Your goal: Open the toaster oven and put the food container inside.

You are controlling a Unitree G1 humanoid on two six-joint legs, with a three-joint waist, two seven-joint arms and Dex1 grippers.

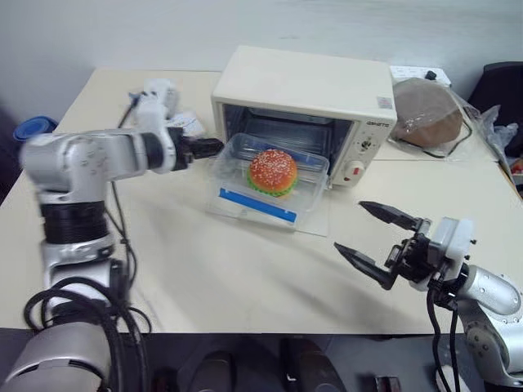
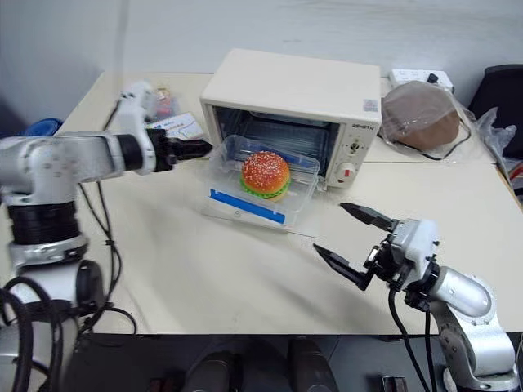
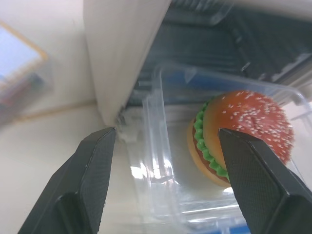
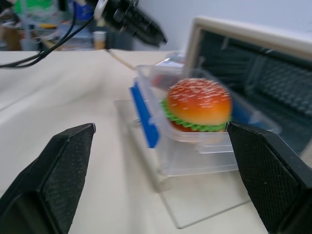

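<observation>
Left gripper point(image 1: 214, 147) slanting down, parted | beside food container point(image 1: 265, 181) | toaster oven point(image 1: 306, 106) open

pale cream table point(image 1: 245, 278) under even light — plain white wall point(image 1: 163, 33) right behind it, dark chair point(image 1: 500, 86) at the far right corner.

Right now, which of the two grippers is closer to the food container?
The left gripper: it hovers open right beside the food container at the toaster oven. The right gripper is open too, farther away over bare table.
</observation>
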